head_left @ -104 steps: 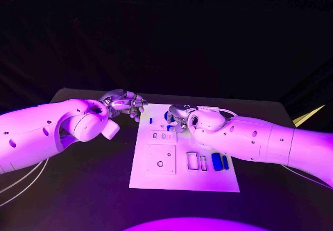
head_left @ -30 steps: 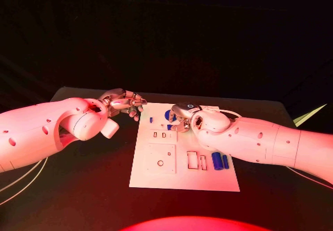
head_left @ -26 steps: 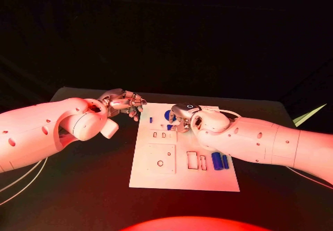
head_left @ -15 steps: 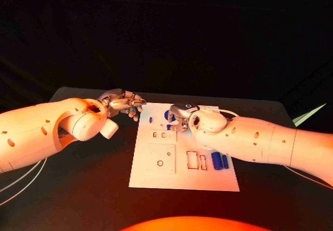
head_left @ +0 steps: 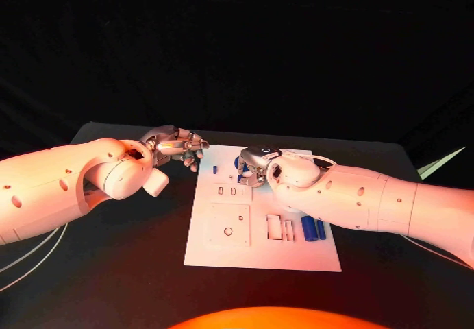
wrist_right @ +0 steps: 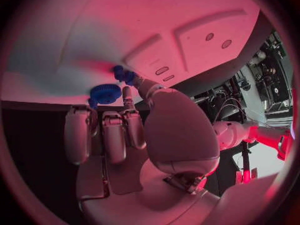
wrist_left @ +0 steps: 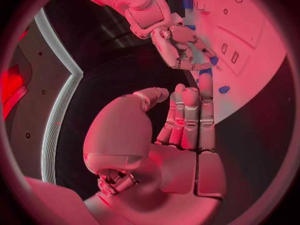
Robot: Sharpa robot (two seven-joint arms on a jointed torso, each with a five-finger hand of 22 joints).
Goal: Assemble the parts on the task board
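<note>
- Table (head_left: 118,274): black, carrying the board at its middle.
- Board (head_left: 262,253): a white plate lying flat, with rectangular and round recesses in it; both hands are at its far end.
- Left arm (head_left: 59,185): comes in low over the table and ends just beside the board's far left corner.
- Right arm (head_left: 375,202): lies across the board's right side, covering part of it.
- Left hand (head_left: 178,146): above the table just off the board's far left corner, fingers drawn together and bent, nothing seen in them; in the left wrist view (wrist_left: 181,125) the fingers lie side by side, thumb close by.
- Right hand (head_left: 254,164): low over the far end of the board. In the right wrist view (wrist_right: 125,135) the thumb and a fingertip meet at a small blue piece (wrist_right: 123,74) at the board's surface; whether it is truly pinched I cannot tell.
- Gear (wrist_right: 104,93): a blue toothed disc on the board, just beside the right hand's fingertips.
- Two blue bars (head_left: 313,229): lying side by side on the board's right part, near the right arm.
- Blue peg (head_left: 214,168): small, at the board's far left, between the two hands.
</note>
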